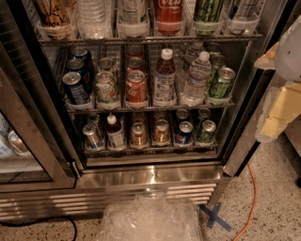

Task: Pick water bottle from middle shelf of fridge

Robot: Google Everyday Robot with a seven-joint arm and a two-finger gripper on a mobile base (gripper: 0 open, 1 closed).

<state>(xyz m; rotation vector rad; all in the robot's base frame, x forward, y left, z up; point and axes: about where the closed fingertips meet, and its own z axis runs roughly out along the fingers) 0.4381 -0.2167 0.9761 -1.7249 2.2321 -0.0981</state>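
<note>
The pincer (273, 101), a pale cream and white shape at the right edge of the frame, was cut off by that edge; whether it was open or closed could not be told. The large drinks on the top rack were cropped by the upper edge. A crinkled clear plastic mass (150, 219) at bottom centre ran out of the frame and was too vague to identify. In each lane the rear cans were largely hidden by those in front.

The small, clear, ribbed, white-capped water bottle (197, 77) stood upright at the front of its lane, right of centre on the thin wire middle shelf (150, 109) of the stainless-steel fridge (150, 176). Just left of it stood a white-capped bottle of dark brown liquid (163, 77), just right a green can (221, 82), and behind it a second clear bottle (190, 52). Further left came a red can (136, 87) and blue cans (75, 87). The glass door (28, 117) stood closed at the left. An orange cable (251, 202) and a blue tape cross (215, 217) lay on the speckled floor at lower right.

The pincer hung outside the cabinet, right of the dark door frame, level with the middle shelf and well apart from the water bottle
</note>
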